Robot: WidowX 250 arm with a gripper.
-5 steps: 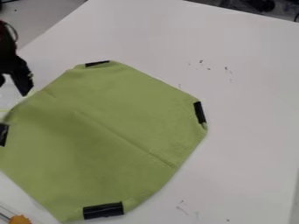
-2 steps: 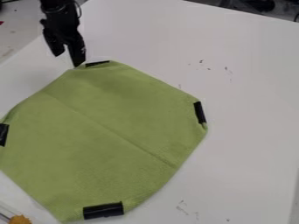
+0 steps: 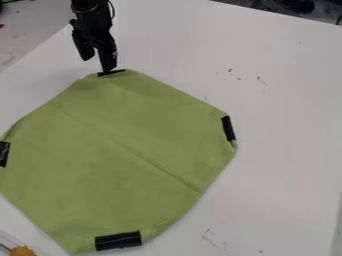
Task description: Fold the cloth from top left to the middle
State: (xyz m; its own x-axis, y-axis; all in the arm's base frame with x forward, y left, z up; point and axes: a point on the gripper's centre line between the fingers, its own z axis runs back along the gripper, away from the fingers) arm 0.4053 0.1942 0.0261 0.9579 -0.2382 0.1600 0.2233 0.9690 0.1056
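Across most of the view we see a white desk (image 3: 287,110), with a grey area (image 3: 30,22) past its edge at the upper left. On the desk lies our green cloth (image 3: 113,165), spread out flat from the left side of the view to a little right of the middle. Its corners look cut or turned in, so we read its outline as roughly 8-sided. We can follow 1 long crease running slantwise across it, from the upper left down to the lower right.

We count 4 black strips at the cloth's edges: 1 at the top (image 3: 111,73), 1 at the right (image 3: 228,128), 1 at the bottom (image 3: 118,240) and 1 at the left (image 3: 4,154).

Right by the top strip we find the black gripper (image 3: 97,65), pointing down from the upper left of the view. Its 2 fingers (image 3: 107,57) stand apart with a clear gap between them. We see the nearer tip close above the top strip; whether it touches, we cannot tell.

Farther out, we spot dark scuffs (image 3: 230,70) on the desk, an orange thing (image 3: 23,251) in the lower left corner, and dark objects (image 3: 297,6) beyond the far edge at the upper right.
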